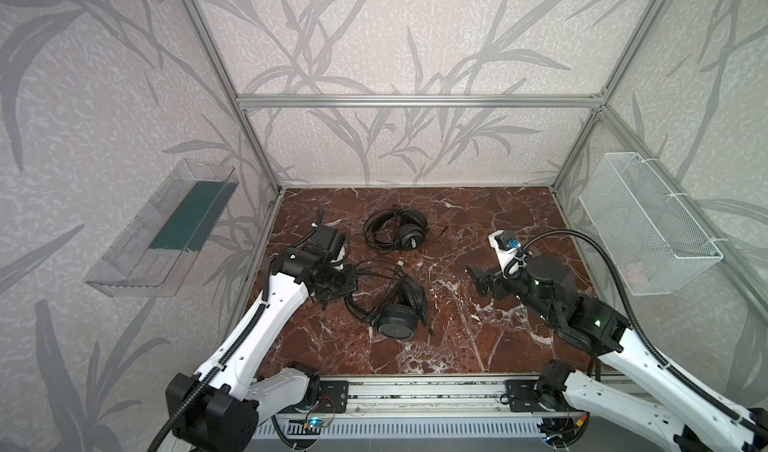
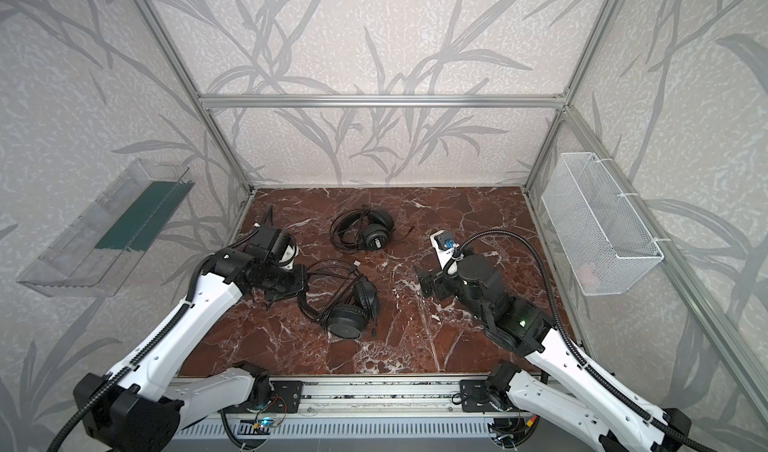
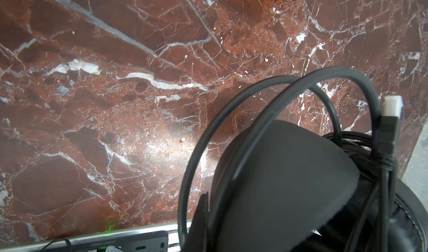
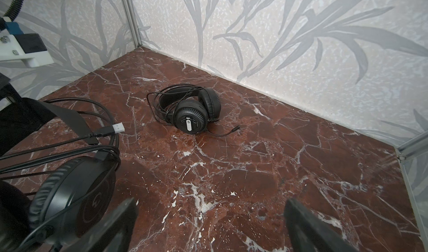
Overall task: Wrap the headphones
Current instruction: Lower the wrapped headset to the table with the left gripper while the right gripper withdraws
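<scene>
The red-brown marble table (image 1: 457,346) carries two black headsets, one in front of the other, in the middle.

The near headset (image 1: 395,308) lies left of centre. Its smooth earcup (image 1: 397,326) is the nearest part and lies flat, outer face up. The padded second earcup (image 1: 412,300) stands tilted just behind it. From there the broad black headband (image 1: 353,304) sweeps away to the far left, so the long axis runs from near right to far left. Its cable (image 1: 374,269) loops loosely over the band, and the white-tipped USB plug (image 4: 117,128) lies at the far side, pointing away from the earcups.

The left gripper (image 1: 328,294) sits at the headband end of this headset with its jaws pressed together. Whether band or cable is caught between them cannot be told.

The right gripper (image 4: 208,225) hovers to the right of the near headset, well apart from it. Its fingers are spread wide over bare marble.

The far headset (image 1: 397,231) rests behind, near the middle. Its ridged earcup (image 1: 411,239) is at the near right, and the band arcs to the far left with cable coiled around it. A thin stalk (image 4: 228,132) points right.
</scene>
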{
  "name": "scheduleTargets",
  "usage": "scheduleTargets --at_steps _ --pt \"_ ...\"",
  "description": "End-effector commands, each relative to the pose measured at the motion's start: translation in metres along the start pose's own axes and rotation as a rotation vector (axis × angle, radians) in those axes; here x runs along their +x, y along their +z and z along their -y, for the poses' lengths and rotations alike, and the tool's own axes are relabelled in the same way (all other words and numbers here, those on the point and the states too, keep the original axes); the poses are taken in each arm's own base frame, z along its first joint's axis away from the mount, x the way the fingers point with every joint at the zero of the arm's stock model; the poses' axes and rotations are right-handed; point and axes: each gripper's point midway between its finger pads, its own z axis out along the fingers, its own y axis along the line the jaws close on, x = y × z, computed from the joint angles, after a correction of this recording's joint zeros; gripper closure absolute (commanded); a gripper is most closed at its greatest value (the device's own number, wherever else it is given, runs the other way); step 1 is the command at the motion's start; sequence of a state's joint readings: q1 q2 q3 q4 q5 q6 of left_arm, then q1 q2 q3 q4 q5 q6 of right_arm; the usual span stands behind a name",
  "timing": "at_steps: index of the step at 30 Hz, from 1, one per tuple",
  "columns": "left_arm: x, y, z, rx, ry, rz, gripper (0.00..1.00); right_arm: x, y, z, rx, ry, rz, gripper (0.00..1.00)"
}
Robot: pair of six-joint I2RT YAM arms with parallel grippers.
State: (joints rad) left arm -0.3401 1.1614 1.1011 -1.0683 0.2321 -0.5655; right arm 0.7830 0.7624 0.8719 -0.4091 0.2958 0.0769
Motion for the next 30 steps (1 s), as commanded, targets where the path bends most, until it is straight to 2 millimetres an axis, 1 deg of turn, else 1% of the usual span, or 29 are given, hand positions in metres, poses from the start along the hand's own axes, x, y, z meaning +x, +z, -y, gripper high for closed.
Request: scheduleTargets --at_steps 1,2,5,8,10,17,19,22,24,26,30 --pt "-0.021 -0.01 0.022 0.046 -0.02 0.077 1.0 0.012 -0.007 0.017 0.083 0.026 -0.014 0.01" --pt "-0.027 -0.009 0.028 0.064 -0.025 0.096 1.0 0.013 -0.009 0.021 0.097 0.03 -0.013 0.01" --pt "-0.041 0.0 0.038 0.066 -0.072 0.118 1.0 0.016 -0.017 0.029 0.132 0.053 0.004 0.01" --pt "-0.051 0.011 0.048 0.068 -0.108 0.136 1.0 0.019 -0.02 0.032 0.14 0.061 0.014 0.01" --pt "-0.057 0.018 0.051 0.059 -0.123 0.161 1.0 0.023 -0.019 0.032 0.14 0.062 0.009 0.01" --pt "-0.082 0.054 0.035 -0.067 -0.154 0.235 1.0 0.023 -0.016 0.03 0.132 0.073 0.015 0.01" --pt "-0.088 0.064 0.032 -0.08 -0.164 0.245 1.0 0.024 -0.015 0.029 0.127 0.072 0.011 0.01" --pt "-0.092 0.079 0.029 -0.051 -0.229 0.212 1.0 0.025 -0.015 0.027 0.117 0.074 0.011 0.01" --pt "-0.096 0.088 0.023 -0.058 -0.264 0.206 1.0 0.026 -0.013 0.026 0.111 0.076 0.012 0.01" --pt "-0.096 0.097 0.018 -0.062 -0.283 0.187 1.0 0.026 -0.012 0.025 0.107 0.078 0.013 0.01" --pt "-0.087 0.113 0.012 -0.066 -0.308 0.149 1.0 0.027 -0.012 0.024 0.103 0.075 0.009 0.01"
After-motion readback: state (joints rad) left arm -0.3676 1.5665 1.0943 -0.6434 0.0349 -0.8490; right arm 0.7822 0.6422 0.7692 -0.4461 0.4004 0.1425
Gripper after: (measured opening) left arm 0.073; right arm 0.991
